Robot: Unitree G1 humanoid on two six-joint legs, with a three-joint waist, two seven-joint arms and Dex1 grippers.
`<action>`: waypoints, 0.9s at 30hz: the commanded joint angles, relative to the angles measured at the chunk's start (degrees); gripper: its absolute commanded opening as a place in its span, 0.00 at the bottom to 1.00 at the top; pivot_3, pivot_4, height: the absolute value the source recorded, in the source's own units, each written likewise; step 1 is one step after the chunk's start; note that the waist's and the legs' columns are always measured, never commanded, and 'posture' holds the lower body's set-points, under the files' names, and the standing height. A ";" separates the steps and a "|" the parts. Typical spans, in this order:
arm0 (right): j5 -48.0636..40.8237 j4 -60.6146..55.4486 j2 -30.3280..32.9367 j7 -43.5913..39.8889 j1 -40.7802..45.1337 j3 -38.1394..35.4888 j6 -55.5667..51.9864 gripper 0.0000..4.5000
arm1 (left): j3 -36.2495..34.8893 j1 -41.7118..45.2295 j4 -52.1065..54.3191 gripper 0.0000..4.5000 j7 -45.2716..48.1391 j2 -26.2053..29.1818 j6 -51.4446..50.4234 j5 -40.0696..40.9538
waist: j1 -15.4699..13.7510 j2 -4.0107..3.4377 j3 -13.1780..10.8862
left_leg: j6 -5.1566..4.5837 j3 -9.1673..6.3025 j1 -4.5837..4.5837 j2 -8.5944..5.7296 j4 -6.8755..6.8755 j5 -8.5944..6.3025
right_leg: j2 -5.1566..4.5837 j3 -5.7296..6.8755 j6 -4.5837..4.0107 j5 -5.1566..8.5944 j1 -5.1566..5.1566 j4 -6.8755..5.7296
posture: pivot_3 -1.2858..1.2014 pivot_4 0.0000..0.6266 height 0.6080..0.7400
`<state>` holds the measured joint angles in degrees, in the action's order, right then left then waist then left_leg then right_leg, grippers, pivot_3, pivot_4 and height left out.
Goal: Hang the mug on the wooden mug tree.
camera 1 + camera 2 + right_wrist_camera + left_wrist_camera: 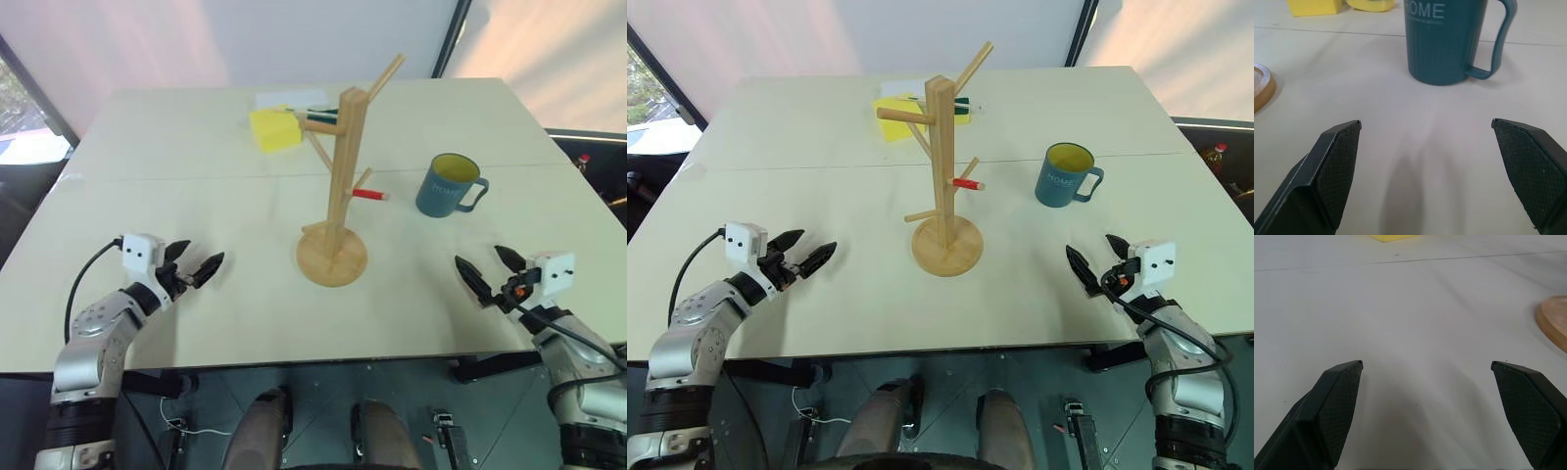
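Right claw: 2 black, textured fingers spread wide, empty.
Left claw: spread wide too, empty.
Mug: matte blue-teal, upright on the table — ahead of the right claw.
Tree: pale wood, round base — mid-table.

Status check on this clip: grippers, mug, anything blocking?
Left gripper and right gripper open, empty, low over table. Mug upright, unhung, right of wooden mug tree. Path to mug unobstructed.
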<state>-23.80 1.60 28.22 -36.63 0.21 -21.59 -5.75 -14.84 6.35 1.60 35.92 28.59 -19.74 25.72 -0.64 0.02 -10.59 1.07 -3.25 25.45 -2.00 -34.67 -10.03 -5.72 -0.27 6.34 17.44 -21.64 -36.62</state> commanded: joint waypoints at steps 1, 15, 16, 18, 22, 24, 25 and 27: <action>-0.26 -0.08 0.85 -0.50 0.83 -0.45 0.82 0.99 | -1.69 -0.46 2.84 1.00 -0.72 0.02 0.98 0.60 | 0.00 0.00 0.00 | -0.01 0.00 0.00 0.00 0.01 0.00 | 0.00 0.00 0.00 0.00 0.01 0.01 | 0.52 0.24 1.00; 3.59 5.17 0.30 4.03 7.57 1.17 0.73 0.99 | 1.17 -1.48 8.60 1.00 1.05 -0.82 0.81 2.53 | 0.09 0.00 0.00 | -0.02 0.01 -0.02 -0.01 0.00 0.01 | 0.03 0.00 0.00 -0.01 0.03 0.01 | 0.52 0.24 1.00; 3.96 6.18 0.10 5.12 8.99 1.27 0.31 0.99 | 1.88 -1.79 10.02 1.00 2.02 -1.09 1.13 3.02 | 0.10 0.00 0.00 | -0.02 0.03 -0.02 -0.01 0.00 0.01 | 0.02 0.00 0.00 -0.01 0.03 0.01 | 0.52 0.24 1.00; 4.60 7.70 -0.23 6.56 11.33 1.59 0.93 0.99 | 3.63 -2.23 12.86 1.00 3.65 -1.40 0.88 3.76 | 0.07 0.00 0.00 | -0.02 0.06 -0.02 -0.02 -0.01 0.01 | 0.02 -0.02 -0.01 -0.01 0.04 0.02 | 0.52 0.24 1.00; 7.68 13.33 -0.04 10.62 16.93 2.50 2.19 0.99 | 9.13 -2.08 19.13 1.00 7.34 -1.10 -1.14 5.23 | 0.00 0.00 0.00 | -0.04 0.06 -0.02 -0.01 0.00 0.03 | 0.05 -0.01 -0.01 -0.01 0.04 0.01 | 0.52 0.24 1.00; 8.62 15.93 -0.04 12.42 19.26 2.50 3.10 0.99 | 11.05 -1.78 21.08 1.00 8.51 -0.75 -1.97 5.60 | 0.04 -0.01 0.00 | -0.05 0.07 -0.02 -0.02 -0.01 0.04 | 0.07 -0.01 -0.01 -0.01 0.06 0.02 | 0.52 0.24 1.00; 8.96 17.62 -0.04 13.19 20.75 2.47 3.67 0.99 | 12.10 -1.30 21.99 1.00 8.88 -0.70 -2.54 5.80 | 0.02 -0.01 0.00 | -0.05 0.08 -0.03 -0.03 -0.01 0.04 | 0.07 -0.01 -0.01 -0.01 0.07 0.02 | 0.52 0.24 1.00; 9.83 21.14 0.09 14.85 23.42 2.40 4.76 0.99 | 13.88 -0.28 23.27 1.00 9.22 -0.68 -3.57 6.01 | 0.07 -0.02 -0.01 | -0.07 0.09 -0.05 -0.03 -0.01 0.05 | 0.10 0.00 0.00 -0.01 0.10 0.02 | 0.52 0.24 1.00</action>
<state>-14.59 21.39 27.88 -23.16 21.79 -18.41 -2.99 -1.58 5.08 22.02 44.58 27.23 -22.77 30.72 -0.57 0.00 -10.60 1.00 -3.16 25.39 -2.03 -34.69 -9.98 -5.57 -0.22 6.34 17.43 -21.54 -36.61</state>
